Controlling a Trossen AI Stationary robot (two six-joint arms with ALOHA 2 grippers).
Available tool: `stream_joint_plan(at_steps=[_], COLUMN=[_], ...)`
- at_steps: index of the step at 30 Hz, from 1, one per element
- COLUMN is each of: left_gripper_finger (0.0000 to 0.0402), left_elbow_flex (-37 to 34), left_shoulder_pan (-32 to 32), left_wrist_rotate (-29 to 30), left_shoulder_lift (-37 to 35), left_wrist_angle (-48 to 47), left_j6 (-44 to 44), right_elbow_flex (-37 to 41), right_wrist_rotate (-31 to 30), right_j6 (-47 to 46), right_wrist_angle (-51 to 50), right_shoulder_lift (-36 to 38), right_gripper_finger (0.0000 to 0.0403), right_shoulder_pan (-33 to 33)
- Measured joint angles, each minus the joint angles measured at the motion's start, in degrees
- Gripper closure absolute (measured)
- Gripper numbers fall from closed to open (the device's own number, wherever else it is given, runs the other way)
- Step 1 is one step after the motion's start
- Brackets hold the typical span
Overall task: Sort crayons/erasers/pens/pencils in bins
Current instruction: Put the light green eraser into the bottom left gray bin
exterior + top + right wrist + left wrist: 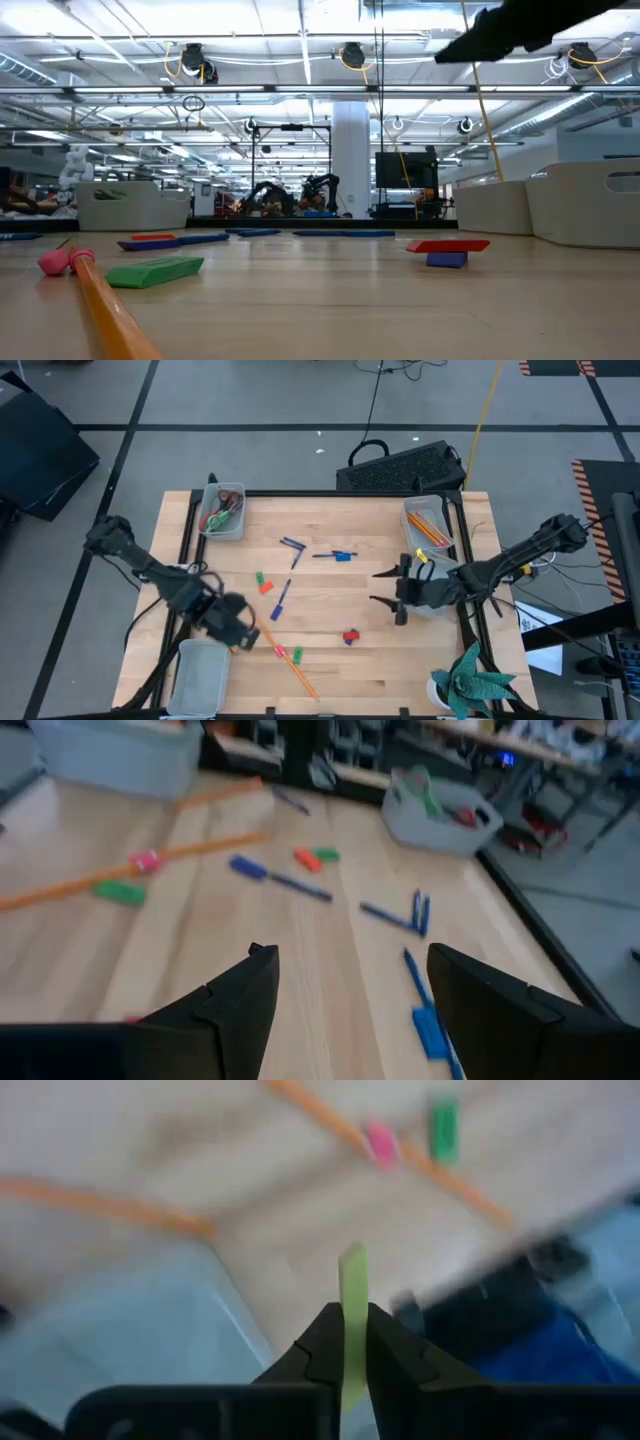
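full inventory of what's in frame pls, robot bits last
table: 1, light wood, centre
bins: 3 clearly seen, grey-white; top-left, top-right and bottom-left in the high view
pencils in bin: several, orange, top-right bin
loose pencils: 2, orange, lower centre and by the bottom-left bin
pens: about 4, blue/purple, mid-table
short pieces: green and orange-red left of centre; green and pink by the lower centre loose pencil; red lower centre
keyboard: 1, black, beyond the table
left gripper: shut on a pale green piece, by the bottom-left bin
right gripper: open, holding nothing, right side of the table
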State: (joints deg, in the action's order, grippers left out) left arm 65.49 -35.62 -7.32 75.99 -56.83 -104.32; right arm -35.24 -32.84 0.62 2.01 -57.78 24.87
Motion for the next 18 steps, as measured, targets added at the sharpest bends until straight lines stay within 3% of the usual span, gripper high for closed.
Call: stream_joint_plan(at_steps=[8,14,18], left_gripper_finger=[0.0376,0.0369,0.0368], left_elbow_flex=[0.24,0.17,-0.64], left_shoulder_pan=[-13.14,-17.2,-17.26], left_wrist_rotate=[-7.22,-7.32,-9.53], left_shoulder_lift=[5.3,11.3,14.51], left_wrist_angle=[5.53,-1.84,-0.91], left_j6=[-20.47,-25.37,-25.27], right_elbow_flex=[0.0,0.0,0.0], right_wrist_rotate=[0.11,0.1,0.11], right_j6=[2.68,3.13,2.55], right_wrist_angle=[2.87,3.83,3.81], right_shoulder_lift=[0.01,-0.22,-0.22], right_gripper_finger=[0.0156,0.0156,0.0156], right_shoulder_pan=[1.64,2.9,3.73])
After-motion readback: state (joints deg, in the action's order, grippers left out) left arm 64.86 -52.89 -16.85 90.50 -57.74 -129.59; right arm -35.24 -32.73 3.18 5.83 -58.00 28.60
